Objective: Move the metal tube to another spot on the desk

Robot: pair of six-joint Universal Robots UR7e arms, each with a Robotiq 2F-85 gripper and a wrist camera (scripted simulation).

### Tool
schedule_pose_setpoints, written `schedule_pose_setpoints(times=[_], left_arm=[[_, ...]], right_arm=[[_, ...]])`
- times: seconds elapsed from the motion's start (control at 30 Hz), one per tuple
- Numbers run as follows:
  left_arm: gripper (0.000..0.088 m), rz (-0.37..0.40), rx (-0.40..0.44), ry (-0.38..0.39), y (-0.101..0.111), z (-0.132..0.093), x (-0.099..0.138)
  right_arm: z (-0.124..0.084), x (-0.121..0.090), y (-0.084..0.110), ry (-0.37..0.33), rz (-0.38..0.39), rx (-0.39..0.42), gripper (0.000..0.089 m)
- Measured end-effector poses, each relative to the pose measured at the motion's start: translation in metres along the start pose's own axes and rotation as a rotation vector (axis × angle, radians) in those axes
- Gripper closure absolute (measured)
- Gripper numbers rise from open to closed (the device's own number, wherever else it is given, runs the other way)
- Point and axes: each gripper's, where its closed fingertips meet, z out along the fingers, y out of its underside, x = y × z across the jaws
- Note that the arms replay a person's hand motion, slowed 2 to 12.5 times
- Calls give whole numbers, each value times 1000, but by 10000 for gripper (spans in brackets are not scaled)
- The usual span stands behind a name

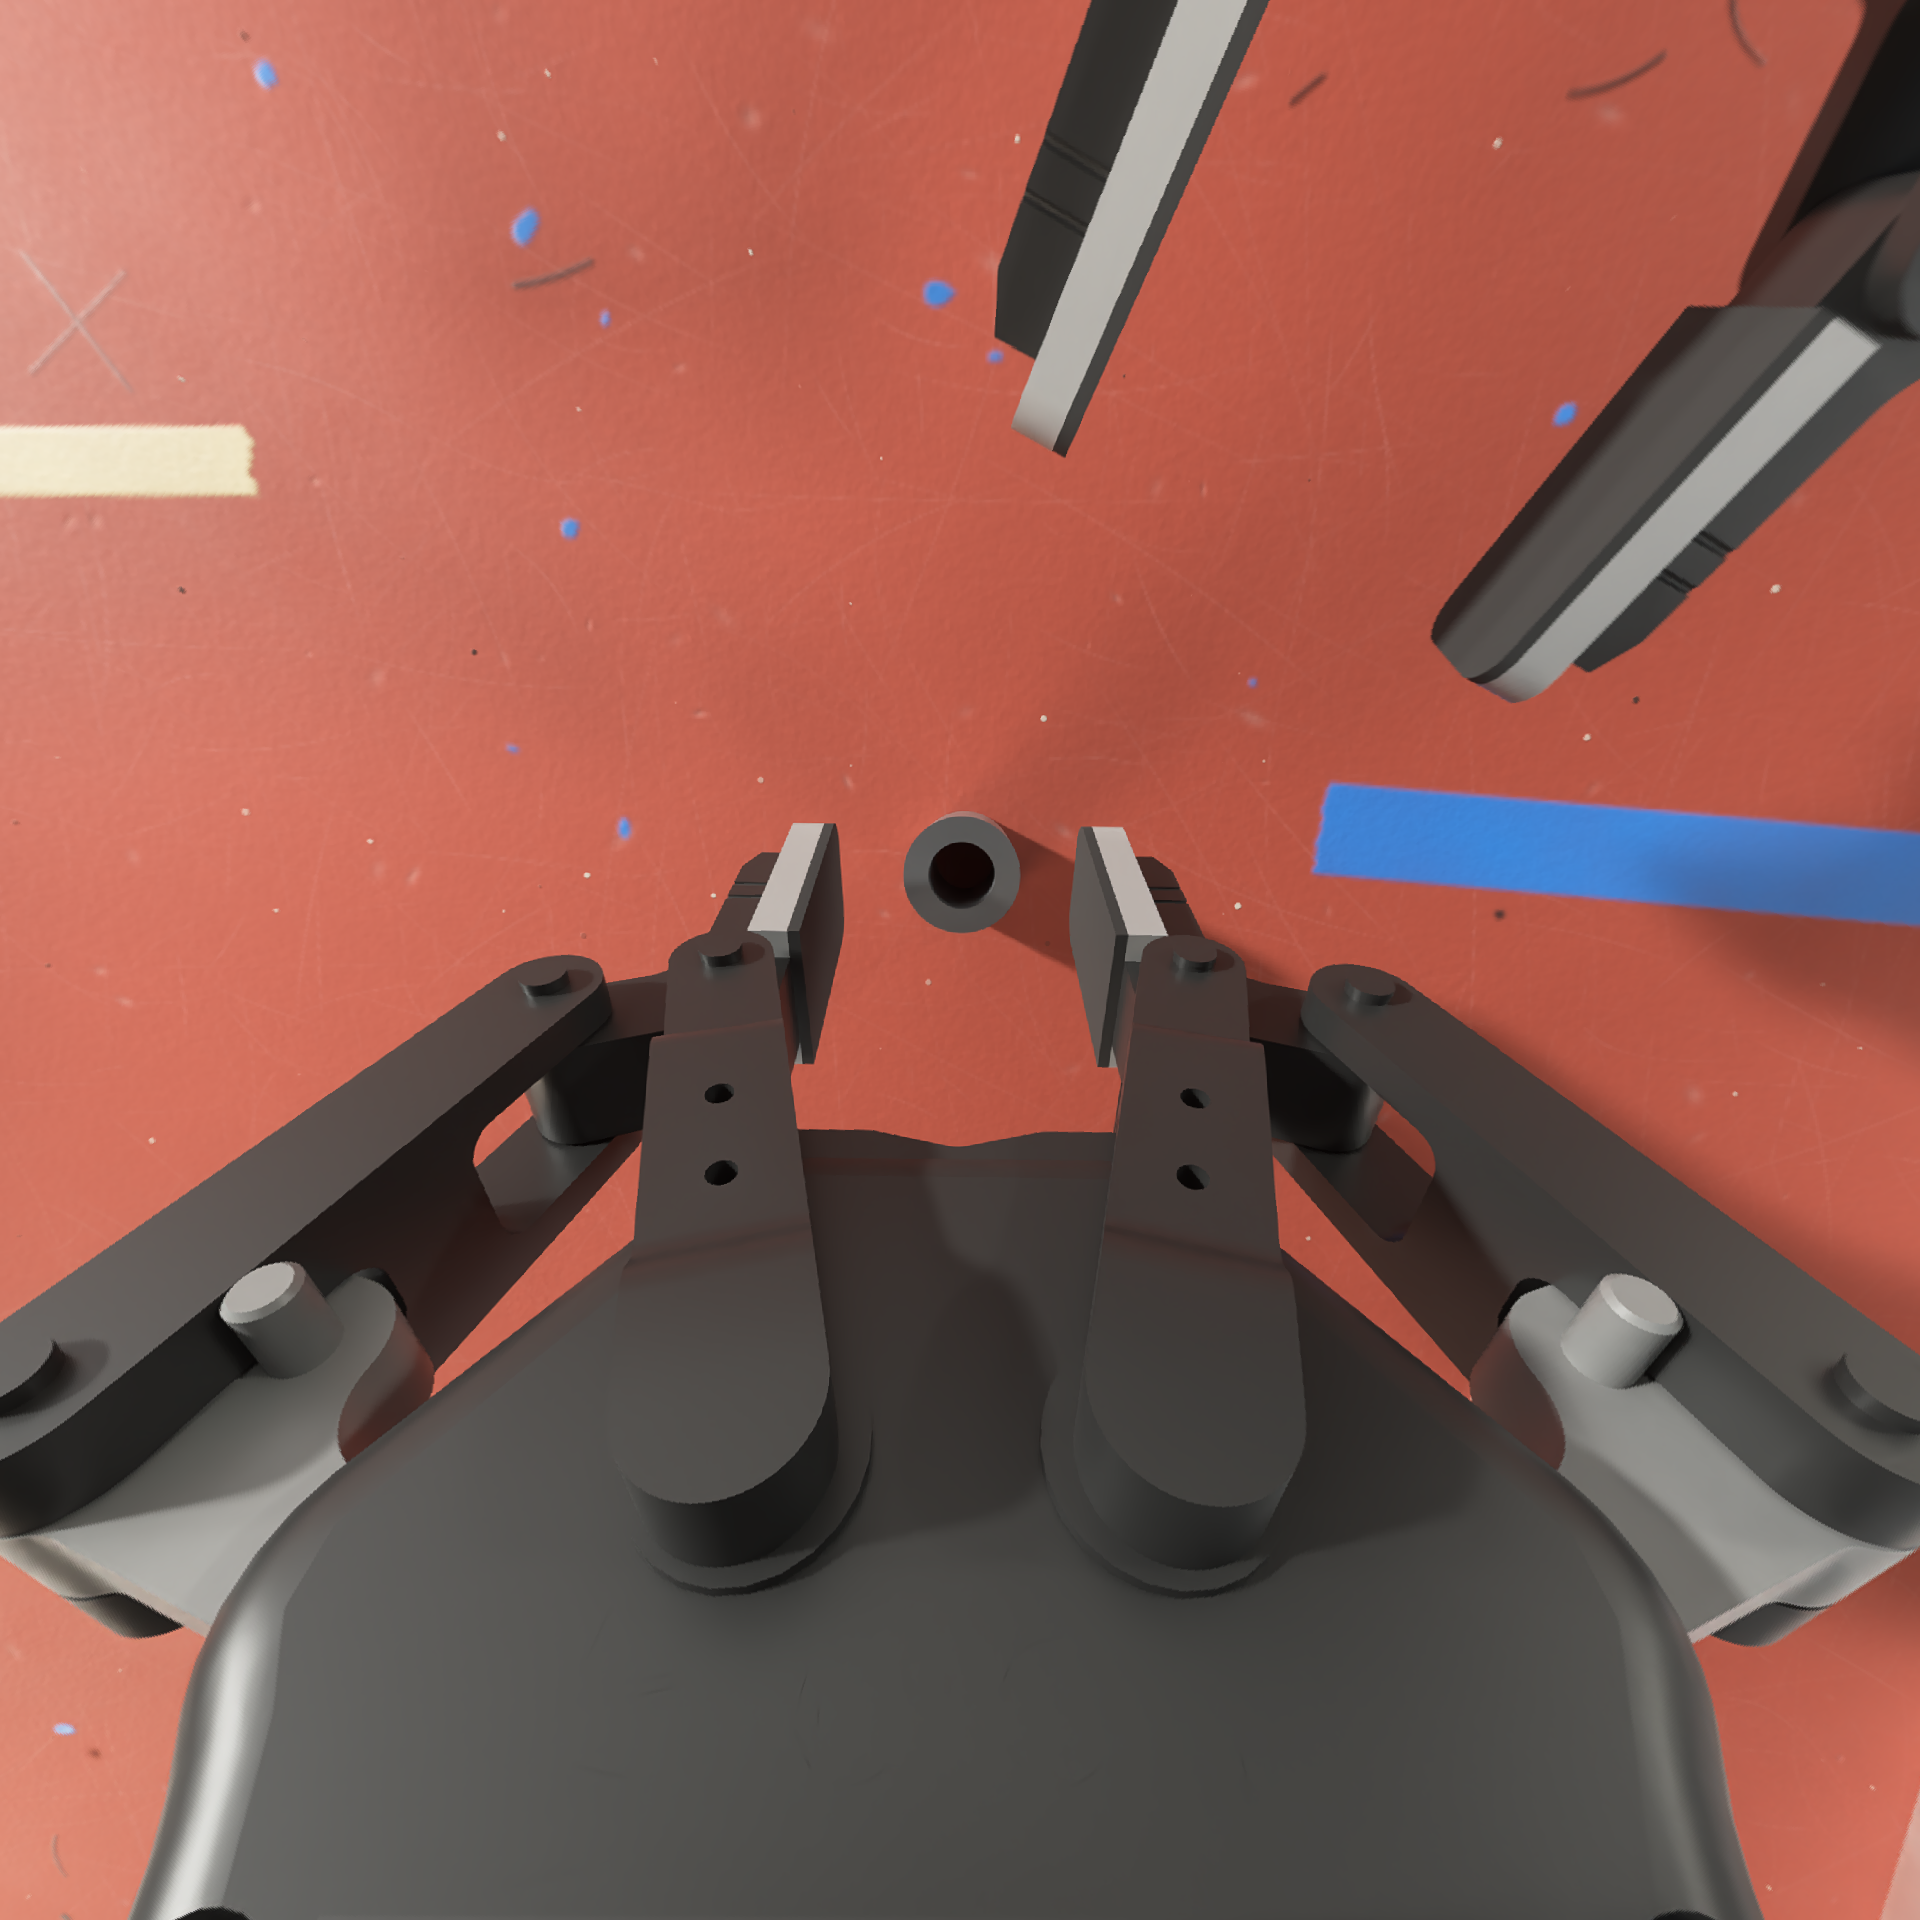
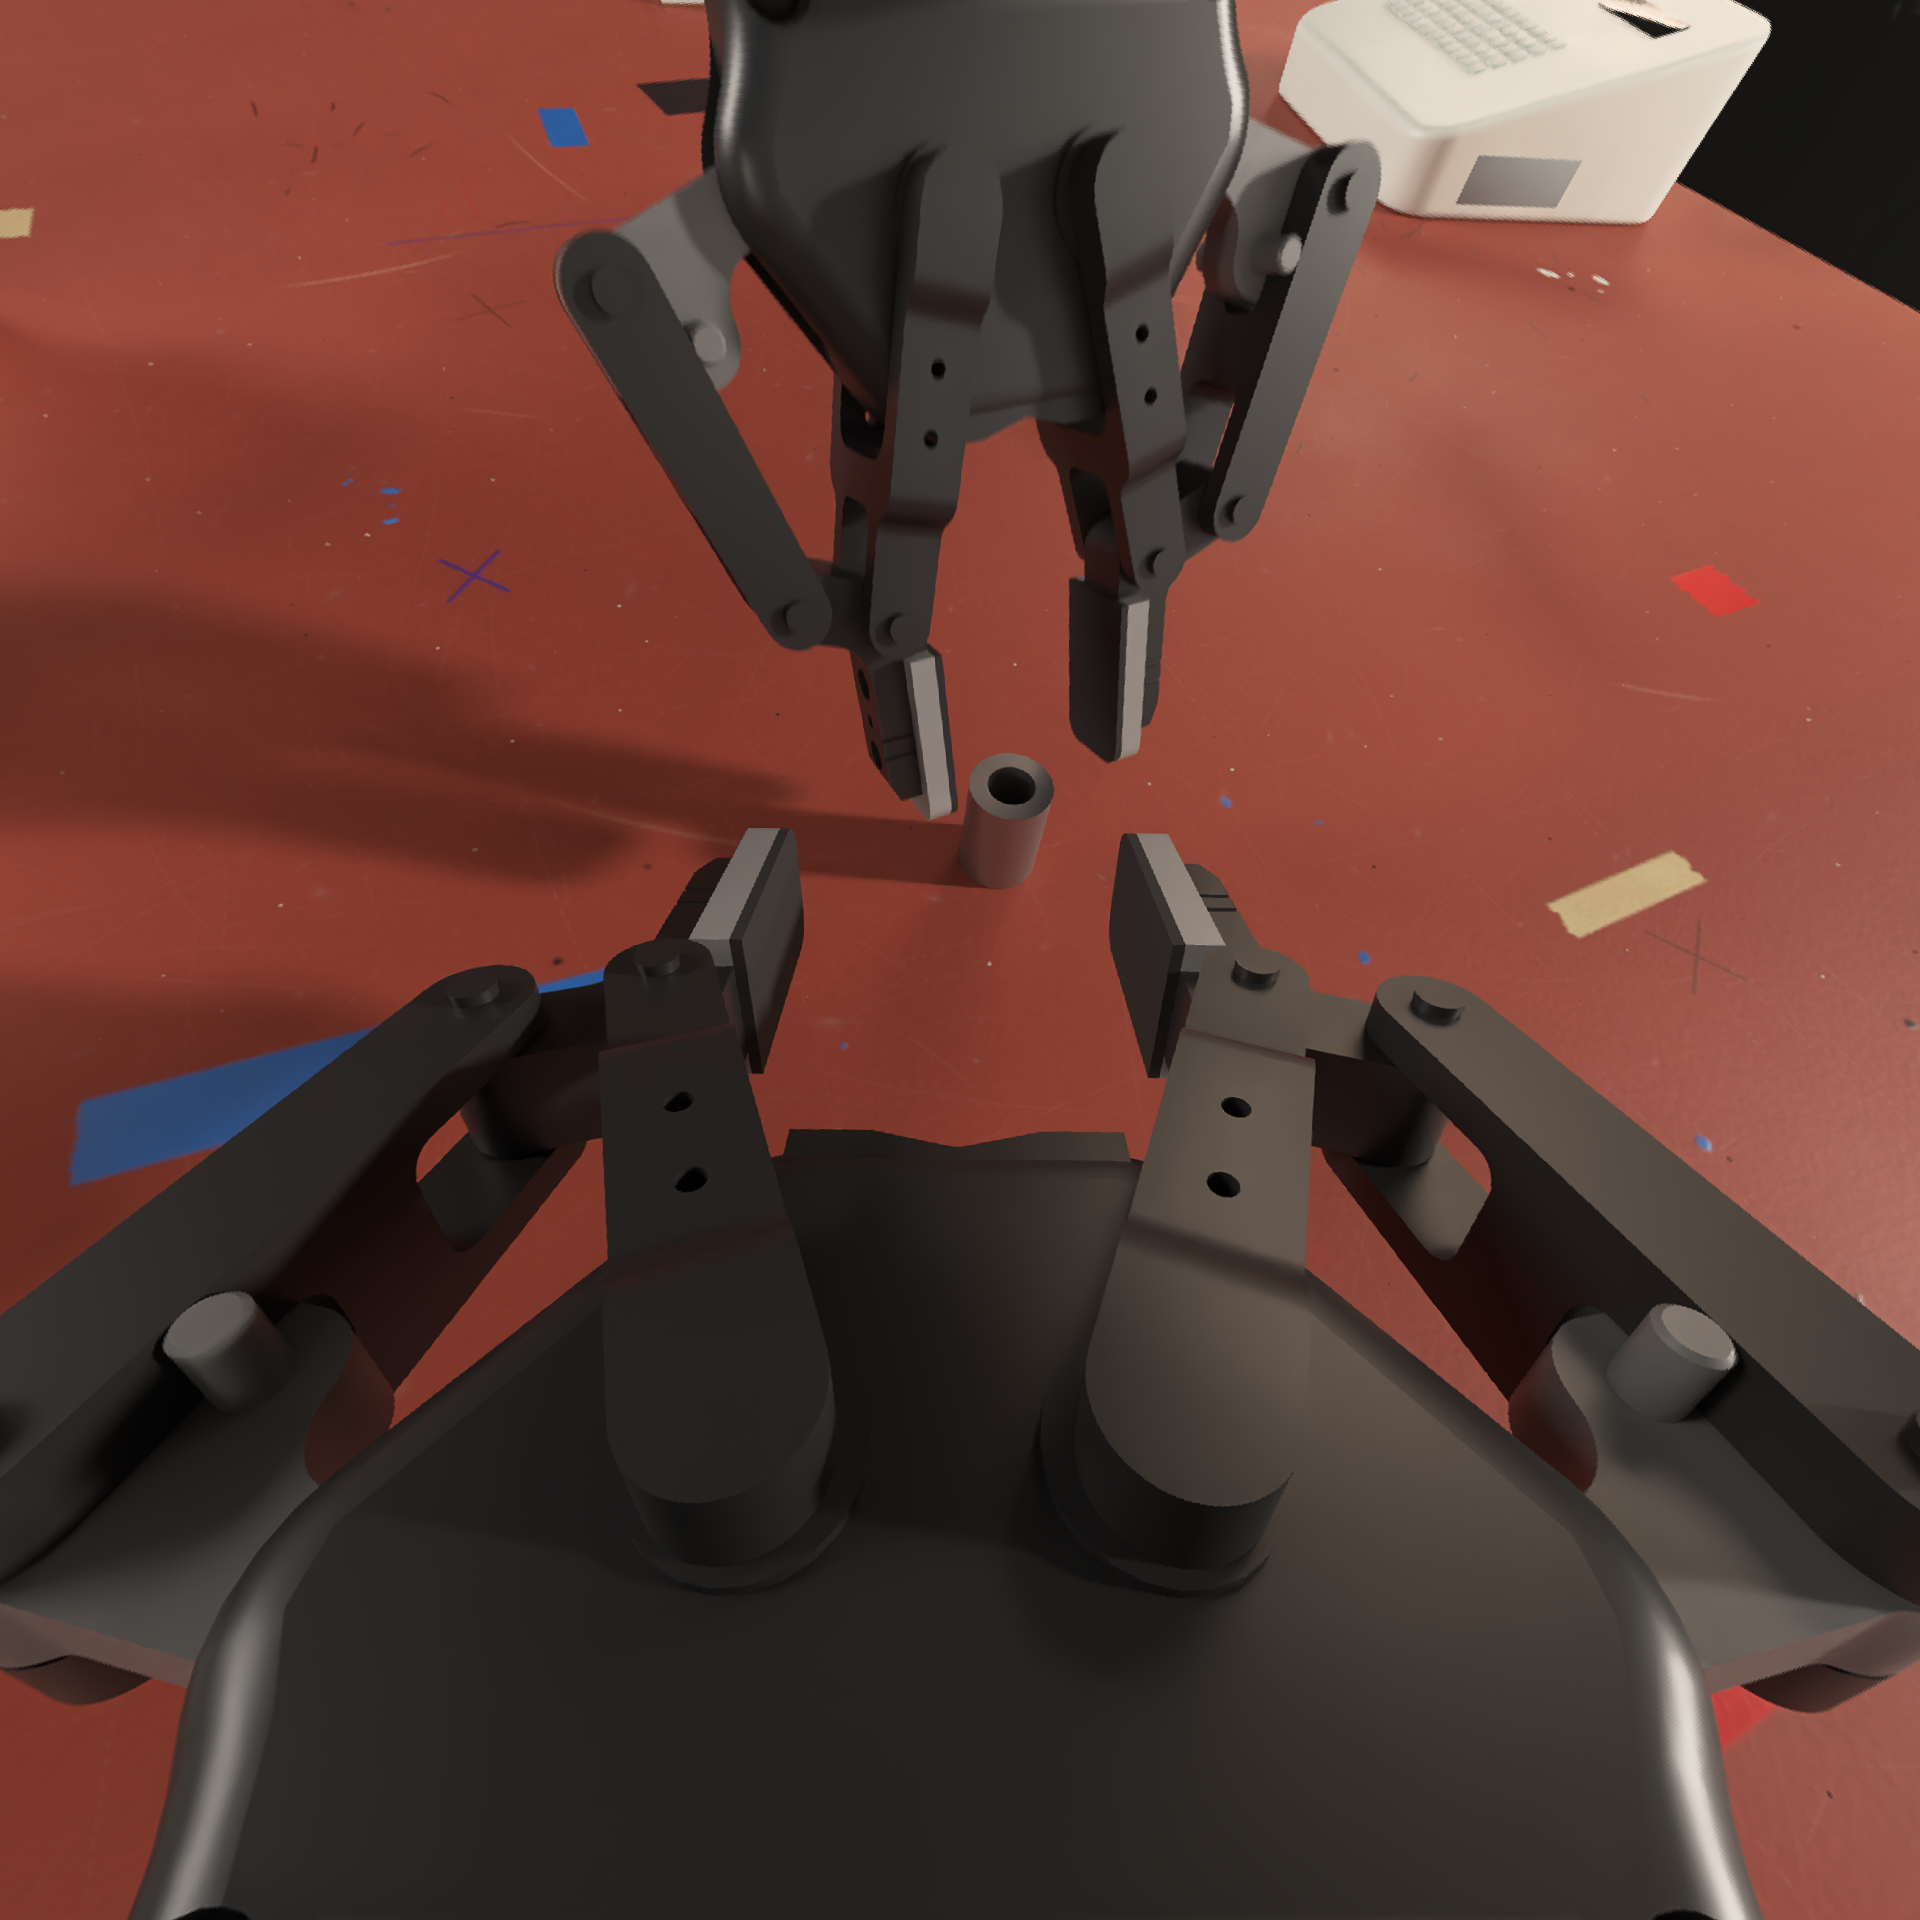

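A short grey metal tube [image 1: 961, 871] stands upright on the red desk [image 1: 520, 675], its open end facing up. My left gripper [image 1: 956, 842] is open and points straight down, its fingertips above and to either side of the tube without touching it. In the right wrist view the tube [image 2: 1003, 826] stands just past my open, empty right gripper [image 2: 956, 842], and the left gripper [image 2: 1023, 769] hangs over it from the far side. The right gripper's fingers [image 1: 1101, 239] show at the top right of the left wrist view.
A blue tape strip [image 1: 1610, 852] lies right of the tube and a cream strip [image 1: 125, 459] at the far left. A white boxy device [image 2: 1527, 104] sits at the desk's far right corner. A tan strip [image 2: 1626, 891] and a red patch [image 2: 1714, 590] mark the desk.
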Motion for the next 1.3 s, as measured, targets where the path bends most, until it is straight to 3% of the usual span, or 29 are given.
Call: schedule_pose_setpoints(times=[0.67, 1.0, 1.3], left_arm=[[429, -67, 198, -68, -7, -66, -15], [412, -145, 330, -113, 0, -102, -28], [416, -274, 456, -168, 22, -126, -44]], right_arm=[[2, -1, 0, -3, 1, -3, 344], [1, 3, -2, 14, 4, 5, 339], [-3, 18, -14, 79, 51, 52, 348]])
